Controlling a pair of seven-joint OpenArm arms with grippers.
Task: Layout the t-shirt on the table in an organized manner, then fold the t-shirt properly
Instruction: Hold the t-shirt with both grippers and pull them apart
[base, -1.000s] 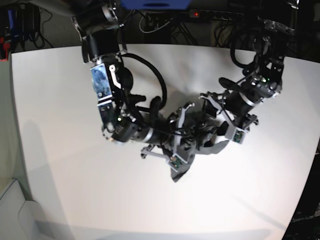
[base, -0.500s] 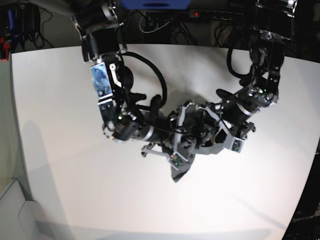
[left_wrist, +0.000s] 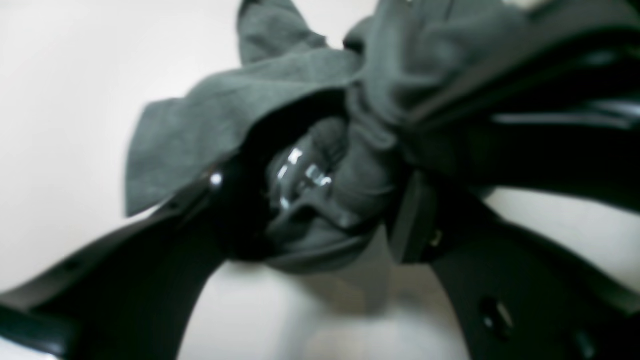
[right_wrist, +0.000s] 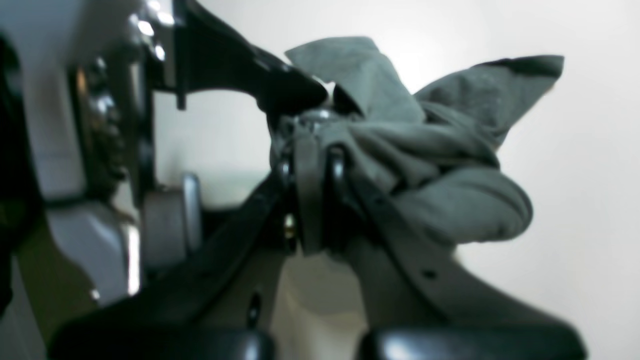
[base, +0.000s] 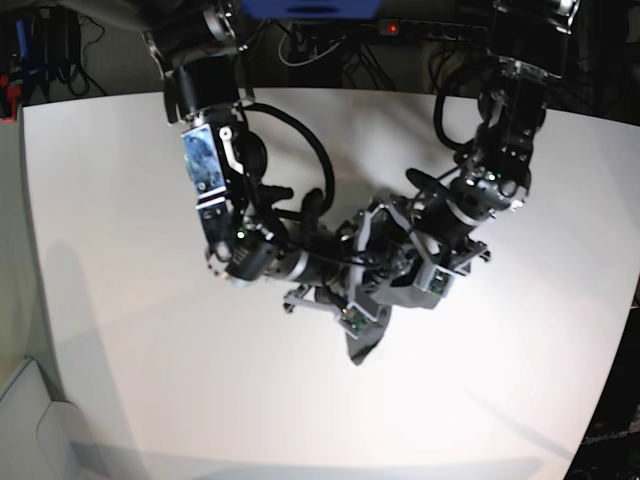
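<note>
White counter (base: 130, 200) fills most of the base view, smooth and bare-looking, with rounded far corners and soft shadows of the arms falling toward its near edge. Beyond its far edge the room is dark, strung with cables (base: 300, 45), and a small red light (base: 392, 28) glows there. A pale surface (base: 15, 300) runs beside the counter's edge on that view's left.

Near the counter's middle the t-shirt (base: 365, 340) is bunched into a dark grey wad, lifted between the two arms, with a corner of cloth hanging down toward the counter.

The right pincer (right_wrist: 312, 165) is clamped tight on a thin fold of the t-shirt (right_wrist: 450, 200). The left pincer (left_wrist: 320, 200) stands partly open with bunched cloth of the t-shirt (left_wrist: 200, 125) between its jaws; whether it truly grips cannot be told from the blurred view.
</note>
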